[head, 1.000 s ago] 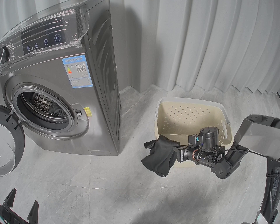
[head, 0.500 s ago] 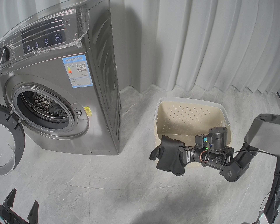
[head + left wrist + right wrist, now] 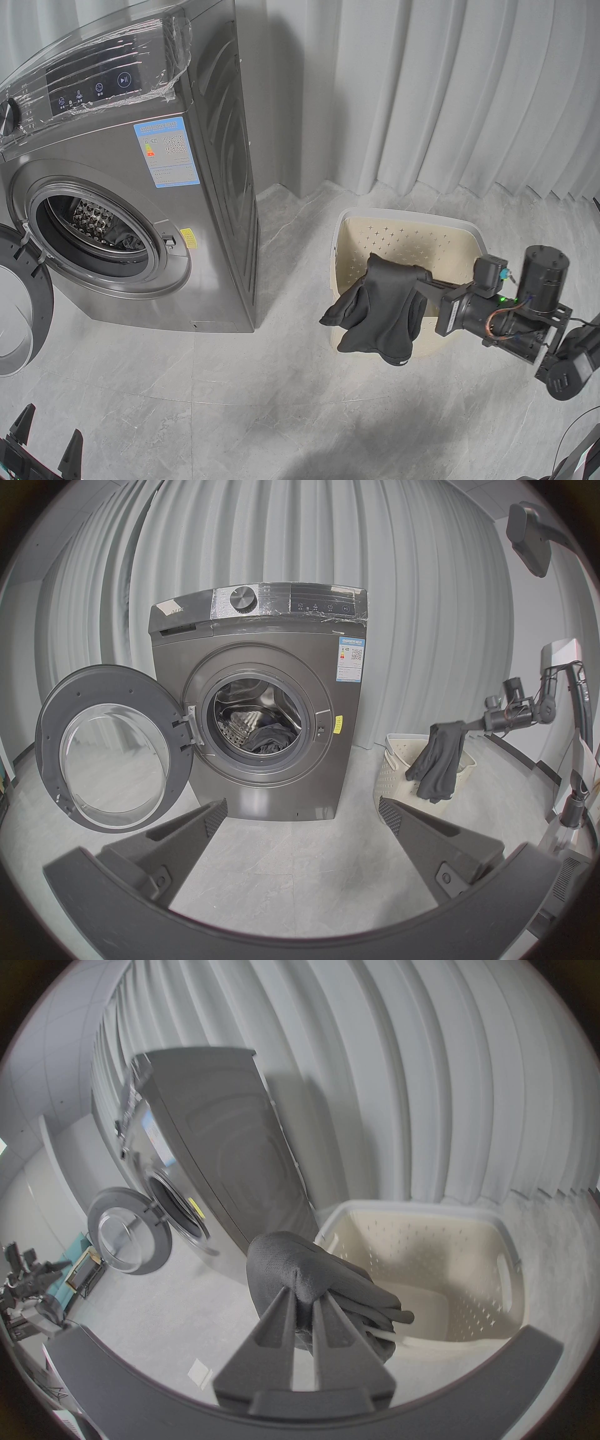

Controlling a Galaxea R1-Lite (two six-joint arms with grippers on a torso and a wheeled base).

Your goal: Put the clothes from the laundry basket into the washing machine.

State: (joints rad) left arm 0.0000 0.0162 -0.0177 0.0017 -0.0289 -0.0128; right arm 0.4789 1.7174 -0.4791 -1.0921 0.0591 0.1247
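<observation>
My right fingers (image 3: 275, 1335) clamp the top fold of the dark garment (image 3: 381, 306), which hangs below them over the laundry basket's (image 3: 409, 215) near-left corner.

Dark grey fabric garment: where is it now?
Head view, right side: the garment hangs from the right gripper over the near rim of the cream plastic laundry basket.

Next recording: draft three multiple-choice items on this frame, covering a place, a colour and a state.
1. Where does the dark grey cloth garment hang? A on a shelf; B from the right gripper, above the cream plastic laundry basket's edge; C on the floor.
2. The metal washing machine's body is: A silver-grey; B white; C red.
3. The machine's round glass-windowed door is: A shut; B removed; C swung open.
B, the gripper pinches it there; A, its panels show grey; C, the drum is exposed.
</observation>
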